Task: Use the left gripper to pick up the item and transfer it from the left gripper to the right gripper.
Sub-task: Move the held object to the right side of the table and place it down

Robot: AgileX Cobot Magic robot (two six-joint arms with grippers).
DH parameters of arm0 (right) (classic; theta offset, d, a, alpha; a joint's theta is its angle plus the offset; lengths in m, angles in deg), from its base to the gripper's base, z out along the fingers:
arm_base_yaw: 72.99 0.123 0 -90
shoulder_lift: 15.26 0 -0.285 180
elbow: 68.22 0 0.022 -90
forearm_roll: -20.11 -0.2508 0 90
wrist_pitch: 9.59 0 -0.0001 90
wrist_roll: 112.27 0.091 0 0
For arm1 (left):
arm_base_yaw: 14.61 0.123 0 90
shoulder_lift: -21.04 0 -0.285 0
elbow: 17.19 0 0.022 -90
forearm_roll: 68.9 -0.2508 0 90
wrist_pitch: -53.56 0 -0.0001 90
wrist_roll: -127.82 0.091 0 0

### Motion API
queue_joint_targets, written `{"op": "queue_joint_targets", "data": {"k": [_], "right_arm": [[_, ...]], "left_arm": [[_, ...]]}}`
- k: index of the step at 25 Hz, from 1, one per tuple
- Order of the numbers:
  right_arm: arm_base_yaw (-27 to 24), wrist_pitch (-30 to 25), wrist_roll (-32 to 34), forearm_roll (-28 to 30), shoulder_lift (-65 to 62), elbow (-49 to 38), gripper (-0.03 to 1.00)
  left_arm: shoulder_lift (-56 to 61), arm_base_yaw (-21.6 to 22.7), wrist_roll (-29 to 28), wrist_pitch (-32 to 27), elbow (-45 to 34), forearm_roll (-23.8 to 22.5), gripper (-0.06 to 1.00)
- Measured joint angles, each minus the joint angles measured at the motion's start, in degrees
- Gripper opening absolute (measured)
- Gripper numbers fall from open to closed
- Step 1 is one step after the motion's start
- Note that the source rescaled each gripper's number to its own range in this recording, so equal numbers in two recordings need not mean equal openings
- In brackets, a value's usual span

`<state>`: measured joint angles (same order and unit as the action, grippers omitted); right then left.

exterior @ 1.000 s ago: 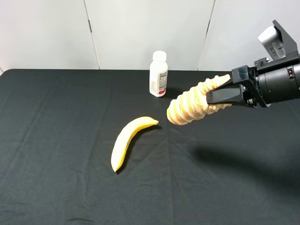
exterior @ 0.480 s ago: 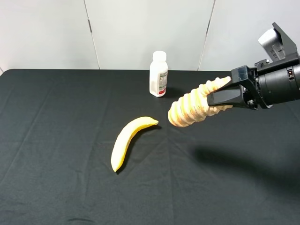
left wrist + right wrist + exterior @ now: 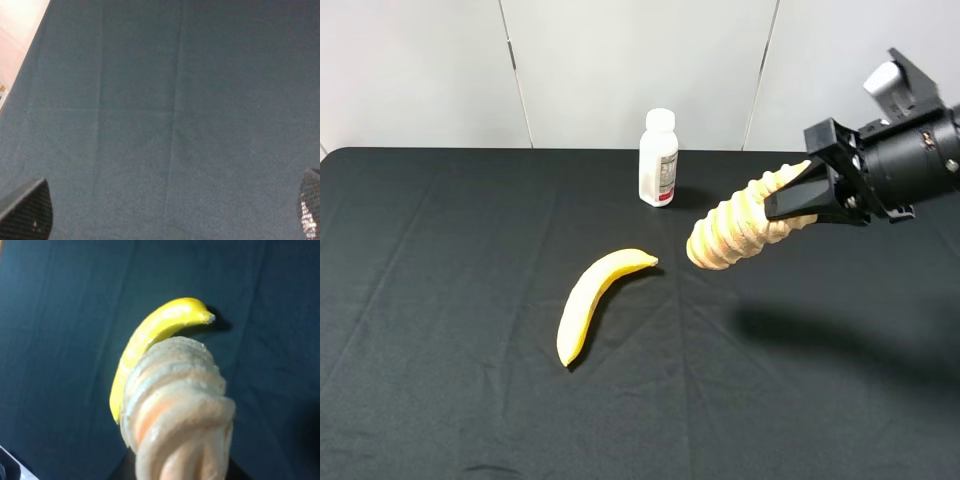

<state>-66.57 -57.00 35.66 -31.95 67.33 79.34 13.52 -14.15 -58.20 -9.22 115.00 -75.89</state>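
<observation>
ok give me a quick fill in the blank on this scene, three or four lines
1. The pincer holding the spiral pastry roll is the robot's ____ one.
2. The yellow fruit lying on the black cloth is a ____.
3. The white bottle stands ____ near the back edge of the cloth.
4. The left pincer, fingers wide apart over bare cloth, grips ____.

Missing words: right; banana; upright; nothing

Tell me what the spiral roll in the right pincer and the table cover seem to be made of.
The spiral roll, held in the right pincer: tan, matte, ridged, like baked pastry; possibly a foam or plastic replica, since the ridges look very even. The table cover: black matte cloth, judging by its fold creases and fine weave.
</observation>
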Motion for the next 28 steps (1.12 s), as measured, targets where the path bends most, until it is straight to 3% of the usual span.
{"op": "queue_joint_targets", "data": {"k": [8, 16, 28], "right_arm": [[0.00, -11.61, 7.12, 12.46, 15.50, 14.29, 0.00], [0.00, -21.15, 11.06, 16.42, 27.67, 28.78, 0.00], [0.00, -21.53, 18.81, 27.80, 37.64, 35.50, 0.00]], "left_arm": [[0.00, 0.00, 0.00, 0.00, 0.00, 0.00, 0.98], [0.00, 0.00, 0.00, 0.00, 0.00, 0.04, 0.98], [0.00, 0.00, 0.00, 0.19, 0.00, 0.04, 0.98]]}}
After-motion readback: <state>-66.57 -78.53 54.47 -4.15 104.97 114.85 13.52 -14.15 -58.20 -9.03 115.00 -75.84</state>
